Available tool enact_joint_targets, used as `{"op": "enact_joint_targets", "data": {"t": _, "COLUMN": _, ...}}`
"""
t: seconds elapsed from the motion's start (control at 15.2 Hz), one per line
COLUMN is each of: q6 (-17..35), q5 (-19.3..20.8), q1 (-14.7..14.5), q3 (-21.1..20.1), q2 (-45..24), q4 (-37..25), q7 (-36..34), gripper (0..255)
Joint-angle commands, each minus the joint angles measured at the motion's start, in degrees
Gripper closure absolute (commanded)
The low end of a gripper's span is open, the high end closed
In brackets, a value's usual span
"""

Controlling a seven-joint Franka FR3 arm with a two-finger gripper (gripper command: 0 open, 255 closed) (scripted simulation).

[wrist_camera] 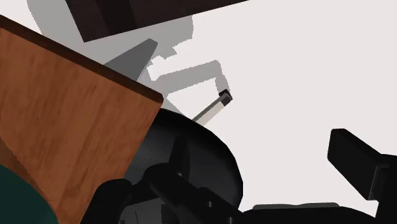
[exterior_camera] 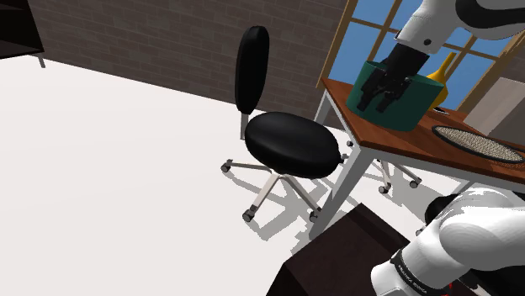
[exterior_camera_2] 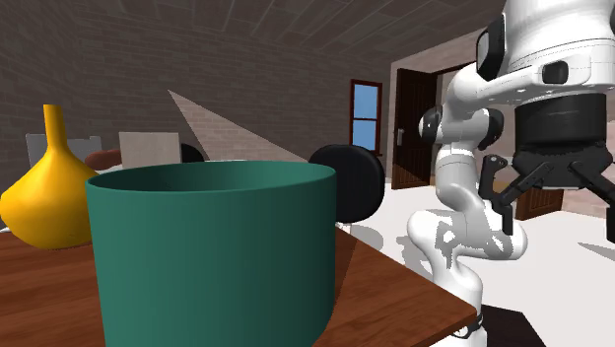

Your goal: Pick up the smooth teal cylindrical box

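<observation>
The teal cylindrical box [exterior_camera: 402, 103] stands upright on the brown wooden table [exterior_camera: 395, 139], near its corner. It looms large in the second exterior view, teal box [exterior_camera_2: 212, 251], smooth and open-topped. My black gripper [exterior_camera: 377, 91] hangs in front of the box on the side of the shoulder view's left, at about its height. In the second exterior view the gripper [exterior_camera_2: 557, 212] is open, fingers spread wide, nothing between them, well off the box. The wrist view looks down past the table corner [wrist_camera: 70, 127], a sliver of the box [wrist_camera: 16, 200] and both fingers [wrist_camera: 357, 164].
A yellow long-necked vase [exterior_camera: 439, 80] stands behind the box, vase [exterior_camera_2: 47, 202]. A dark woven mat [exterior_camera: 478, 143] lies on the table toward the stand. A black swivel chair [exterior_camera: 290, 143] sits by the table corner, its seat [wrist_camera: 191, 159] under the gripper.
</observation>
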State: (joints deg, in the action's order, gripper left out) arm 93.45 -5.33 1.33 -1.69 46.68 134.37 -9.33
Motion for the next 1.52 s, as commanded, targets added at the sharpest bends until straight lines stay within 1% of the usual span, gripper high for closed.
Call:
{"op": "enact_joint_targets", "data": {"t": 0.0, "q6": 0.0, "q5": 0.0, "q1": 0.0, "q3": 0.0, "q2": 0.0, "q4": 0.0, "q7": 0.0, "gripper": 0}}
{"op": "enact_joint_targets", "data": {"t": 0.4, "q6": -3.2, "q5": 5.0, "q1": 2.0, "q3": 6.6, "q2": -5.0, "q4": -7.2, "q7": 7.9, "gripper": 0}}
{"op": "enact_joint_targets", "data": {"t": 0.79, "q6": -6.2, "q5": 8.8, "q1": 3.1, "q3": 12.8, "q2": -11.9, "q4": -16.7, "q7": 15.8, "gripper": 0}}
{"op": "enact_joint_targets", "data": {"t": 1.12, "q6": -8.9, "q5": 10.6, "q1": 3.6, "q3": 17.9, "q2": -19.0, "q4": -26.5, "q7": 22.7, "gripper": 0}}
{"op": "enact_joint_targets", "data": {"t": 1.45, "q6": -11.9, "q5": 10.8, "q1": 4.0, "q3": 23.1, "q2": -27.4, "q4": -38.0, "q7": 29.9, "gripper": 0}}
